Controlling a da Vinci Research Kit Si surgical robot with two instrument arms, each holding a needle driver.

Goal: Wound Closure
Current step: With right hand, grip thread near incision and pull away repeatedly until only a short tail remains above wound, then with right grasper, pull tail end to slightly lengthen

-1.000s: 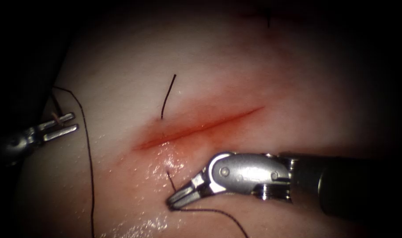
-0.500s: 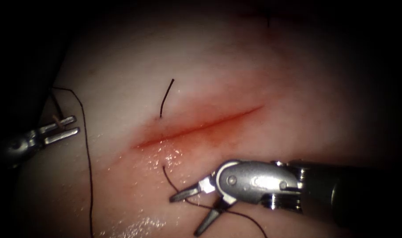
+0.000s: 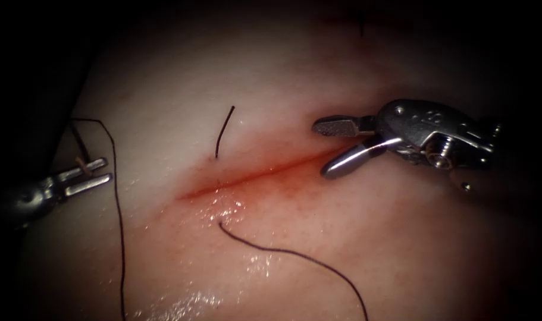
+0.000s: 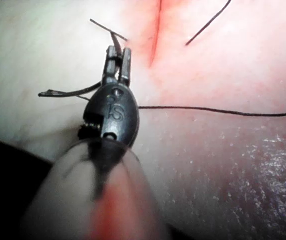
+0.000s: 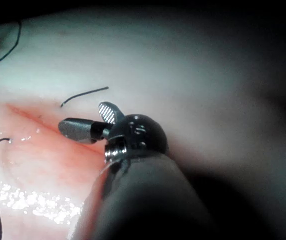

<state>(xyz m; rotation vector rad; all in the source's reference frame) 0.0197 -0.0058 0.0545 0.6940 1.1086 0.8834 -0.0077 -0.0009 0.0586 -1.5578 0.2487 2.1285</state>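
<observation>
Left tool (image 3: 83, 175): I have its jaws clamped on the needle (image 4: 113, 40), held off the far left of the cut (image 3: 265, 169), clear of the tissue (image 3: 401, 249); where along the curve I cannot tell.

Right tool (image 3: 336, 145): my jaws stand apart, holding nothing, hovering over the cut's right end.

Thread (image 3: 294, 255): one strand runs out of the tissue just below the cut and lies slack; another (image 3: 119, 220) hangs from the needle. A short tail (image 3: 224, 132) stands above the cut.

Change: a second ago my right jaws were shut on the thread below the cut; they opened, let it go, and have moved up to the right end.
</observation>
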